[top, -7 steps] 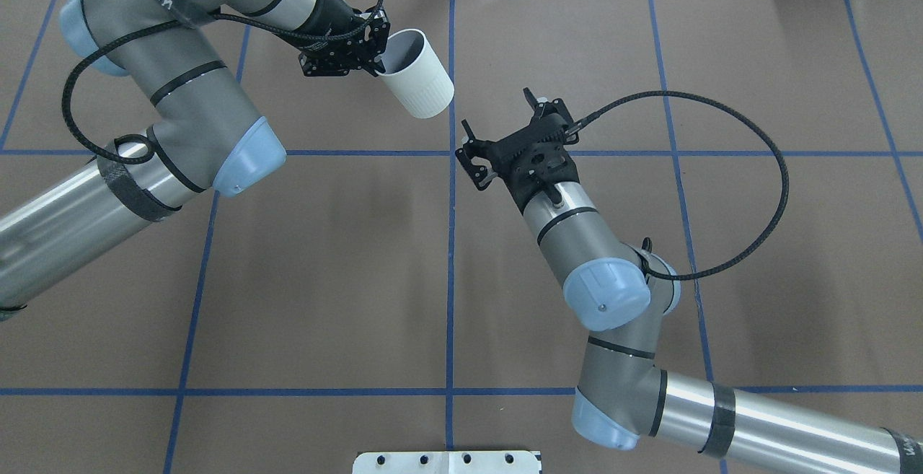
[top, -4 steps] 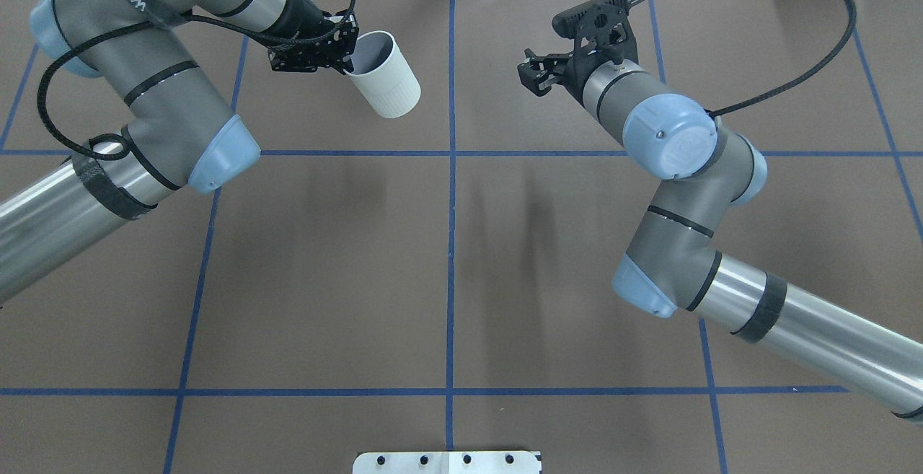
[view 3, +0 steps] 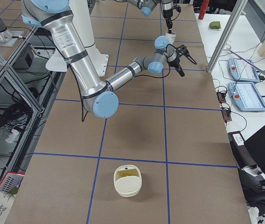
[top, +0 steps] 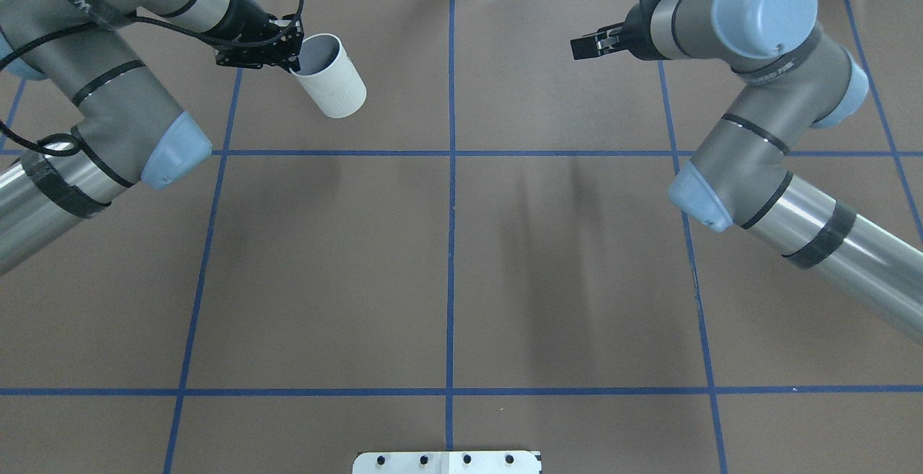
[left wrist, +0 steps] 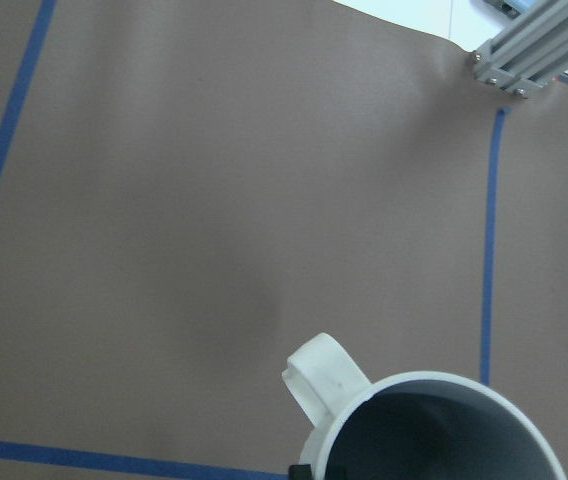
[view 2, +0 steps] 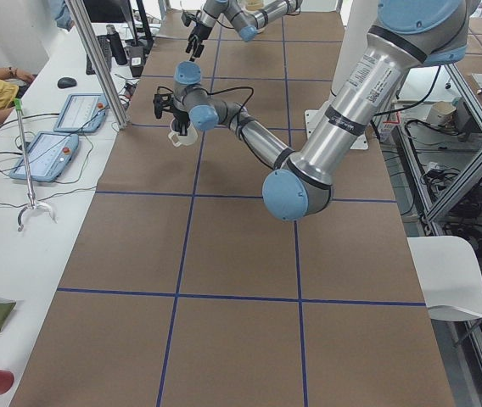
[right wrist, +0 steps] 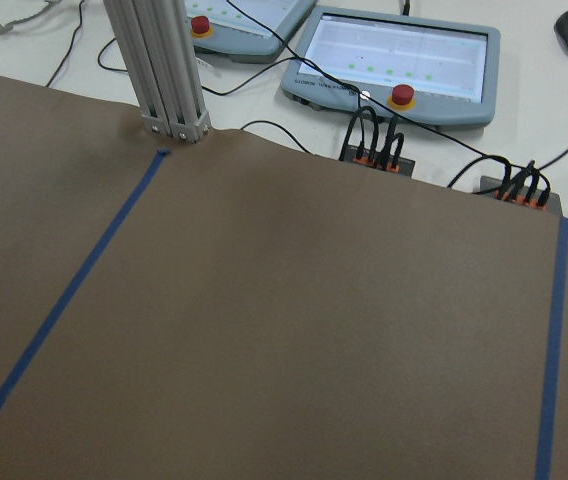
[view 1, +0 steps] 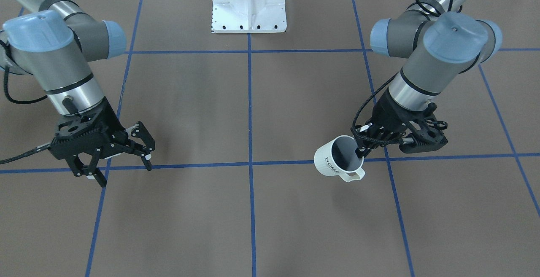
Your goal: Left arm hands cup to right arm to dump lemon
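Observation:
My left gripper (view 1: 360, 154) is shut on the rim of the cup (view 1: 337, 160), an off-white "HOME" mug, one finger inside. It holds the cup tilted above the table, handle toward the operators' side. From overhead the cup (top: 328, 77) hangs at the back left below the left gripper (top: 290, 55). The left wrist view shows its grey inside (left wrist: 439, 435); no lemon shows in it. My right gripper (view 1: 122, 168) is open and empty, far from the cup, at the back right from overhead (top: 588, 45).
The robot's white base plate (view 1: 249, 7) lies at the near table edge (top: 447, 462). An aluminium post (right wrist: 164, 70) and control pendants (right wrist: 394, 65) stand beyond the far edge. A cream container (view 3: 127, 180) sits at the table's right end.
My left arm has carried the cup to the left, away from the centre line. My right arm has swung from the table's middle out to the back right, its gripper still open.

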